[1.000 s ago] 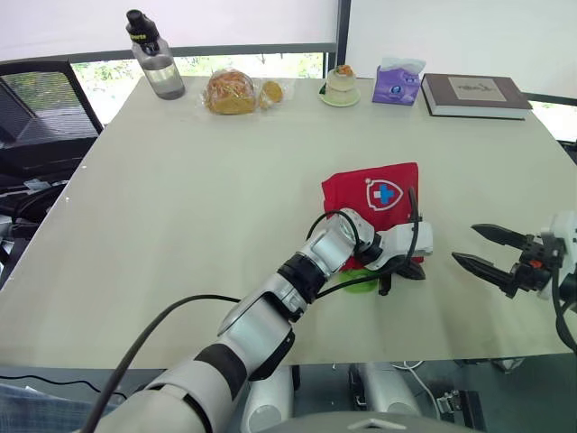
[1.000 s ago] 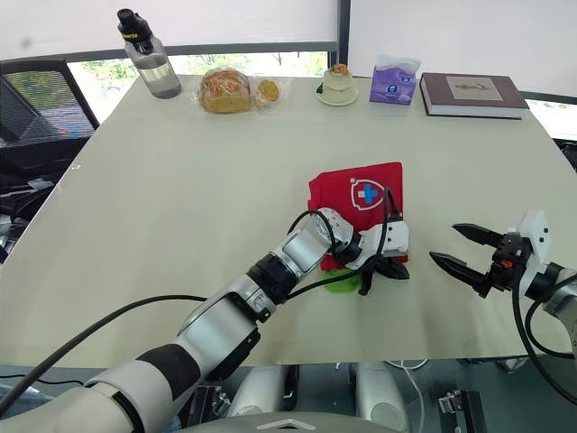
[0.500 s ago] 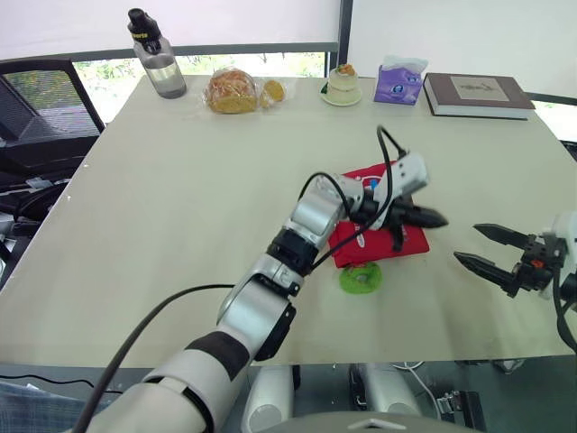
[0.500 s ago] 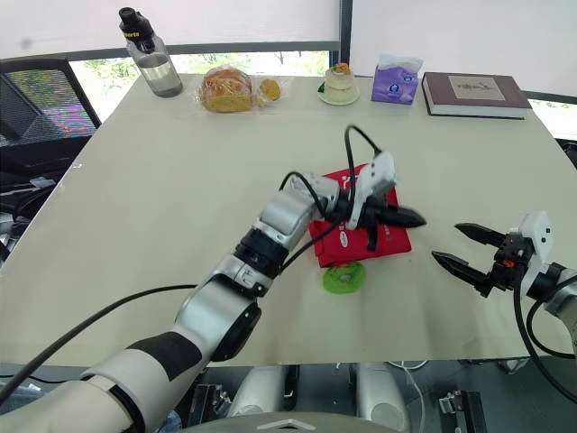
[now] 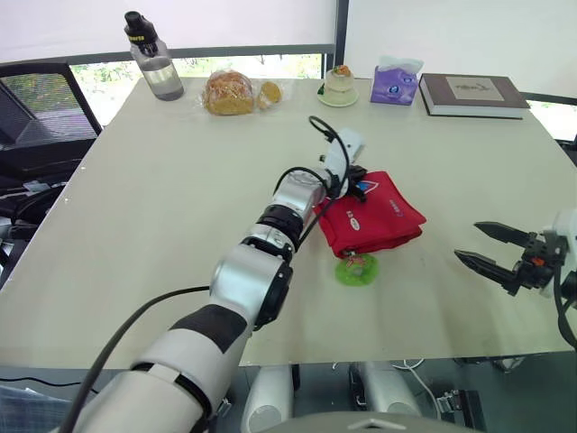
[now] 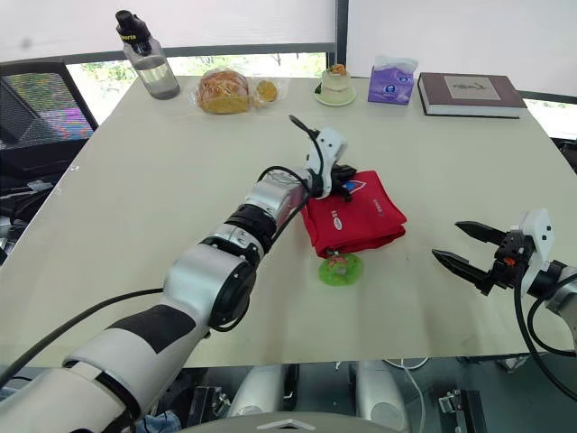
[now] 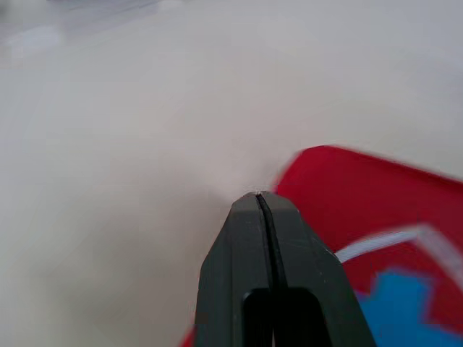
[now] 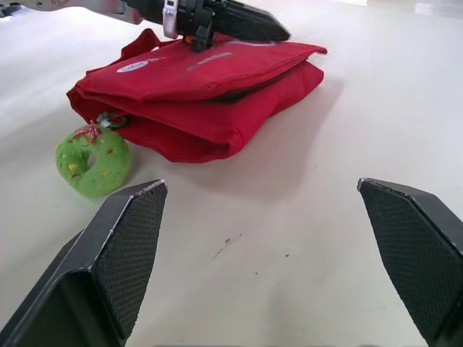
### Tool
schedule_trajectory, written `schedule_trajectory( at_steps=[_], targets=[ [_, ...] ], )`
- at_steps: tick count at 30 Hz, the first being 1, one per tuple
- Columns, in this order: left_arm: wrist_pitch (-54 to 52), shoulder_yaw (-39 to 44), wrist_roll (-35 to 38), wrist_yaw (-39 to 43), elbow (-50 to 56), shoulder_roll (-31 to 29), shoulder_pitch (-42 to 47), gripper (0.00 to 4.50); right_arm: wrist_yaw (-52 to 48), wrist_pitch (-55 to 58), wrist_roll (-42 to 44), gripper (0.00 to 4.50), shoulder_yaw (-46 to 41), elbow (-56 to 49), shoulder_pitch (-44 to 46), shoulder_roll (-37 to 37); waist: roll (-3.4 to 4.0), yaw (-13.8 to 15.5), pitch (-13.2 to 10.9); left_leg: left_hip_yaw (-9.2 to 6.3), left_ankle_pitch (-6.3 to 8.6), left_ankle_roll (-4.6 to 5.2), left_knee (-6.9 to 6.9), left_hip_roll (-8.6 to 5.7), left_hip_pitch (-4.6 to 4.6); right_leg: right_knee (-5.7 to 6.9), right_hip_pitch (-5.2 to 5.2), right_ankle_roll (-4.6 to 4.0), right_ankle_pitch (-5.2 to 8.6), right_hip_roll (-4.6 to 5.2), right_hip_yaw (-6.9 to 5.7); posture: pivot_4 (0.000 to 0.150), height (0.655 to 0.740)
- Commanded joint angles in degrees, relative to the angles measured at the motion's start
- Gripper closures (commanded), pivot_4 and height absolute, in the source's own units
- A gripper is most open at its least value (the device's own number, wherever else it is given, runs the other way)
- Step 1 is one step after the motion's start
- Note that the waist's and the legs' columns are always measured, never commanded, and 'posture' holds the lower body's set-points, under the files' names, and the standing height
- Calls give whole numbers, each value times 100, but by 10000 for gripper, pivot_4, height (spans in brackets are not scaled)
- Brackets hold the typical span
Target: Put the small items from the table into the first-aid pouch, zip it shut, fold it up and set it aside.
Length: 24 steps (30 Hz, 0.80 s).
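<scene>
Since a second ago the pouch (image 5: pixel 374 225) has shifted and turned a little, cross badge still up. Our left hand (image 8: pixel 281 32) left the near edge, swung up and over, and now sits at the far side, on top of the upper layer. The right hand (image 5: pixel 467 241) hasn't budged: fingers wide, empty, hovering near the right edge of the bench (image 5: pixel 180 198), well clear of the pouch.

Left hand reads as closed. In its wrist view the two fingers meet along a thin seam and we see no cloth between them, so it looks to be resting on the flap rather than pinching it.

Pouch sits mid-bench, slightly right of centre. The fold is loose: in the right wrist view the upper layer rides skewed on the lower one, with a dark gap open along the side facing the right hand. A green felt ring (image 5: pixel 357 269) lies touching the near corner, with a bit of red and white string on it. We can't tell whether it's tied to the zip or loose. We can't confirm the zip is closed either.

Our read: we're mid-fold. To do it well:
- press down along the flap towards the crease before lifting off, so it doesn't spring back
- square the top edge over the bottom one
- bring the right hand in to pin the open side
- for the set-aside, grab both layers together
</scene>
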<state>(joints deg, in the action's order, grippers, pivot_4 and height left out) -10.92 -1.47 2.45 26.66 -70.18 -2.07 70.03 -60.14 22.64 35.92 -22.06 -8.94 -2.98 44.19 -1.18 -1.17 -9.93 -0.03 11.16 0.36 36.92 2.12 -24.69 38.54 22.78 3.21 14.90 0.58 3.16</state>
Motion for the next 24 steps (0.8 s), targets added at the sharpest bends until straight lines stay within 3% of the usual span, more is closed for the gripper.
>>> schedule_trajectory(
  at_steps=[1,4,8,12,14,22,23,24],
  targets=[
    [69,110,-91,-151,-202,-128,13,44670,-19,-4,26,0,-32,-75,124,85,0,17,0,1,0,0,-1,0,-1,0,0,-1,0,1,0,1500,7400],
    [74,268,-16,-125,-204,-228,10,44670,7,44,25,0,19,-44,230,93,0,15,0,4,0,-1,-2,-2,-3,-2,0,-1,-1,3,1,1500,7400],
    [573,457,124,523,26,-491,-88,44670,59,173,138,0,-13,-41,347,35,0,4,-1,3,0,-1,-5,-1,-2,-1,4,-1,-1,0,1,1500,7400],
    [869,454,381,2163,829,-1024,-341,44670,437,583,211,0,46,-85,576,-8,1,7,-2,7,-1,-3,-8,0,-8,1,13,-11,-6,1,3,1500,7400],
    [482,554,684,2850,1386,-1310,-534,44670,541,675,51,0,188,-86,612,49,0,7,-3,10,-1,-3,-9,0,-12,1,16,-25,-15,3,5,1500,7400],
    [-918,499,1417,4503,4183,-2777,-1715,11315,889,1509,554,0,266,-68,1115,-114,2,-10,-5,14,-1,-3,-19,2,-10,2,19,-28,-14,7,7,1500,7400],
    [-1078,489,1519,4664,4559,-2966,-1897,4413,969,1720,691,0,317,-67,1243,-186,2,-4,-6,13,-1,-3,-19,3,-10,3,19,-28,-14,7,6,1500,7400],
    [-1249,481,1635,4842,4972,-3189,-2102,1069,1043,1923,795,0,440,-69,1417,-280,2,-4,-6,11,-1,-2,-17,3,-10,4,18,-29,-14,7,4,1500,7400]
  ],
)
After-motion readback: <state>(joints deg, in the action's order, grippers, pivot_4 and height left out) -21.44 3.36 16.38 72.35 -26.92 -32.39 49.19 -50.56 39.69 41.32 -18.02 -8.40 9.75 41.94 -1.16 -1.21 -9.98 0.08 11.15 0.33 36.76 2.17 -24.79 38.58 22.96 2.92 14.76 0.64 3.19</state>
